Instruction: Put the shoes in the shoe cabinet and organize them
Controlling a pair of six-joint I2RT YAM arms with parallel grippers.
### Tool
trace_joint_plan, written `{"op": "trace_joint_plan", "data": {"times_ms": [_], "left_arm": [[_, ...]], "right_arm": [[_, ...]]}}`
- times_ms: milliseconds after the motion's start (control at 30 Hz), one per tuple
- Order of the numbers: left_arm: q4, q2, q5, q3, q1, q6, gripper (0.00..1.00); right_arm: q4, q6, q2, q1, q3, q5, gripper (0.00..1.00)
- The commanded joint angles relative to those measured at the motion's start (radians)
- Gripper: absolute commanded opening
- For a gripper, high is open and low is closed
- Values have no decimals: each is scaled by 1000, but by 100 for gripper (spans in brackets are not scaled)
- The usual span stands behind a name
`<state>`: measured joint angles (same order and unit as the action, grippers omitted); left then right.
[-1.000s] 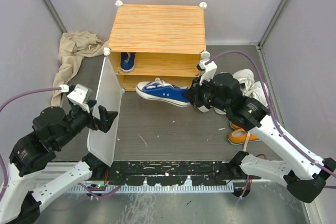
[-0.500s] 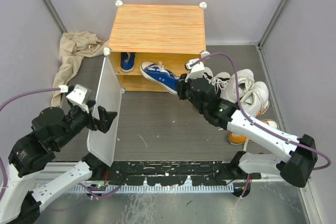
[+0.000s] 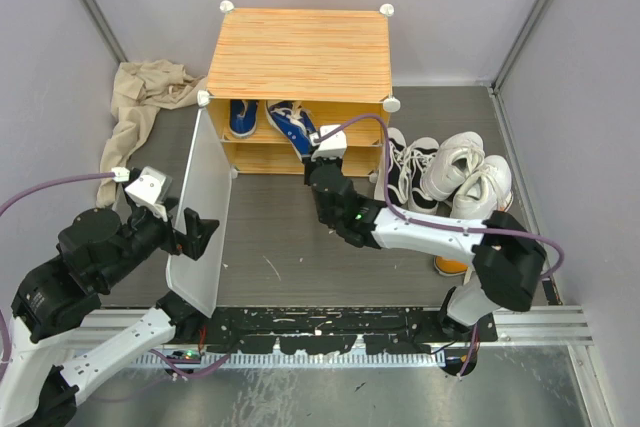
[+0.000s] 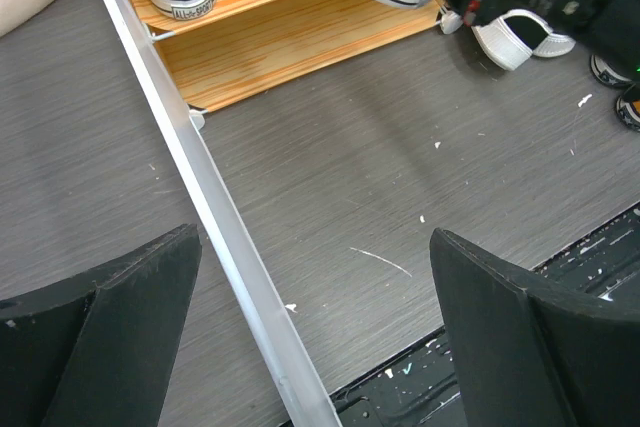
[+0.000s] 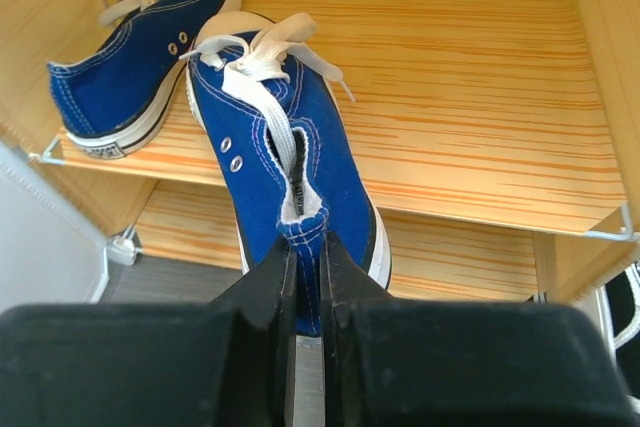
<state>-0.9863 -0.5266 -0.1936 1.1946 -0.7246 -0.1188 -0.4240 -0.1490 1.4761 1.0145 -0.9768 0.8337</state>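
Note:
The shoe cabinet (image 3: 300,52) has an orange striped top and stands at the back with its pale door (image 3: 203,207) swung open. One blue sneaker (image 5: 135,62) sits on the upper shelf at the left. My right gripper (image 5: 307,257) is shut on the heel of a second blue sneaker (image 5: 285,157) and holds it toe-first over the upper shelf (image 5: 480,97); this sneaker also shows in the top view (image 3: 293,125). My left gripper (image 4: 315,347) is open and straddles the door's edge (image 4: 215,217). Black high-tops (image 3: 400,169), white sneakers (image 3: 465,172) and an orange shoe (image 3: 450,265) lie to the cabinet's right.
A beige cloth (image 3: 140,107) lies crumpled on the floor left of the cabinet. Grey walls close in both sides. A black rail (image 3: 330,332) runs along the near edge between the arm bases.
My right gripper has carried the blue sneaker left and back, from the air in front of the cabinet into the upper shelf opening. The left arm has stayed at the door.

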Motion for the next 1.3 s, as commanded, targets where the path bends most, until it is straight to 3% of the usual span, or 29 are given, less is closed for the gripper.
{"op": "trace_joint_plan", "data": {"times_ms": [0,367,633,1067,1267], "left_arm": [[1,16,16,28,-2,6,98],[-26,38,22,32,-1,9,98],[-35,59,44,19,-2,-5,98],[-77,86,32,21,-2,-4,98],[-78,97,34,8,-2,-6,98]], "right_arm": [[-319,43,75,22,-115,198,1],[-523,227,325,42,-304,341,1],[-573,323,495,38,-513,382,1],[-590,357,678,-12,-714,421,1],[-485,288,722,-27,-785,390,1]]}}
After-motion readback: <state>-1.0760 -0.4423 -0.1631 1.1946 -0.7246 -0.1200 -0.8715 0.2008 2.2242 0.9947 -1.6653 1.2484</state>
